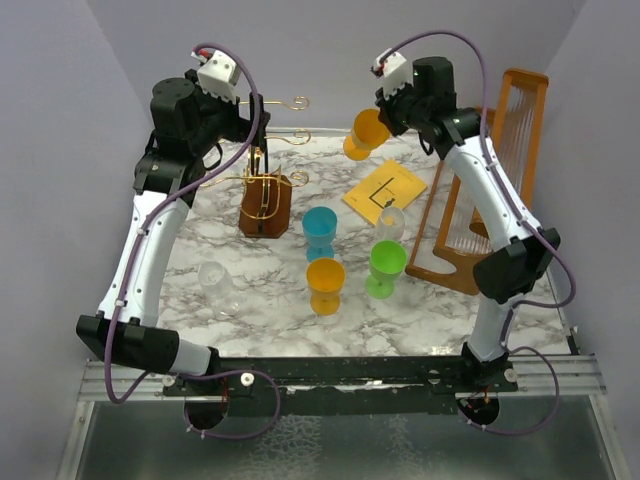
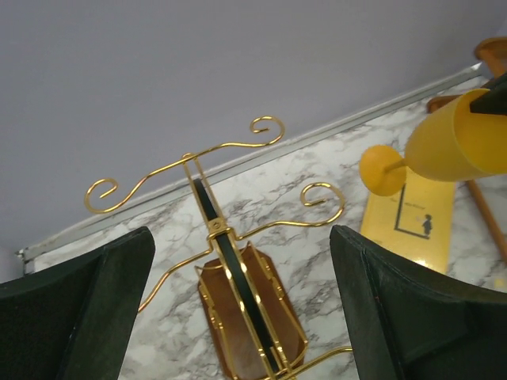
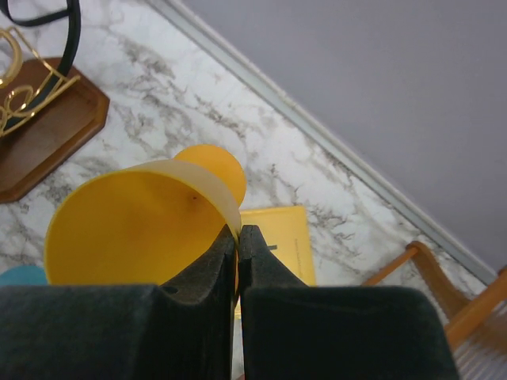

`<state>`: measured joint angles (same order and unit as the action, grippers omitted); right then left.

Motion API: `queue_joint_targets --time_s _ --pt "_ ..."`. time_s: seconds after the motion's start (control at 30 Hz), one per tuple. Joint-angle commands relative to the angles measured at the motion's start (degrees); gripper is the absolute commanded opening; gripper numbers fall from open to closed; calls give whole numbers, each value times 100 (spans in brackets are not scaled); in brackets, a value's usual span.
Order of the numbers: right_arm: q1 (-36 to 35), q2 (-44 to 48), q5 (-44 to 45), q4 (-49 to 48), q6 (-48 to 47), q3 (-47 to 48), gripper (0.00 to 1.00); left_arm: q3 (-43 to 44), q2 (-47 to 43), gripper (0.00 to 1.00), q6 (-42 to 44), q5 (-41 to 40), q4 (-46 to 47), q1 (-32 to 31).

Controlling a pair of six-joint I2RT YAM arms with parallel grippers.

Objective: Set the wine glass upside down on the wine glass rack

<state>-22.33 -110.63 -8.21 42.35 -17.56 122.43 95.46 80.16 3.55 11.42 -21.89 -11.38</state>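
A yellow plastic wine glass (image 1: pixel 364 134) (image 2: pixel 451 146) (image 3: pixel 135 222) hangs tilted above the back of the table, its foot pointing toward the rack. My right gripper (image 1: pixel 385 116) (image 3: pixel 238 233) is shut on its rim, one finger inside the bowl and one outside. The wine glass rack (image 1: pixel 264 200) (image 2: pixel 238 269) (image 3: pixel 40 127), gold wire with curled arms on a dark brown wooden block, stands at the back left with nothing hanging on it. My left gripper (image 1: pixel 207 150) (image 2: pixel 242 241) hovers above the rack, open and holding nothing.
Blue (image 1: pixel 320 230), orange (image 1: pixel 326 282), green (image 1: pixel 386 265) and clear (image 1: pixel 216 285) glasses stand mid-table, with a small clear one (image 1: pixel 390 222). A yellow card (image 1: pixel 384 190) lies flat. Tall orange-brown wooden frames (image 1: pixel 520 140) lean at the right edge.
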Motion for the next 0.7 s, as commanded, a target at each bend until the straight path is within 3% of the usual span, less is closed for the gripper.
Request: queue_joint_targets --time_s 0.0,0.37,0.67 --pt "0 822 313 -885 236 -67 1 329 249 94 -1020 1077 431 -14" --pt "1 1849 -995 -1207 739 -531 1 217 866 77 -3333 2467 1645 -13" --pt "1 2018 -1917 -1195 1255 -558 1 -142 1084 75 -4195 3376 2492 -88"
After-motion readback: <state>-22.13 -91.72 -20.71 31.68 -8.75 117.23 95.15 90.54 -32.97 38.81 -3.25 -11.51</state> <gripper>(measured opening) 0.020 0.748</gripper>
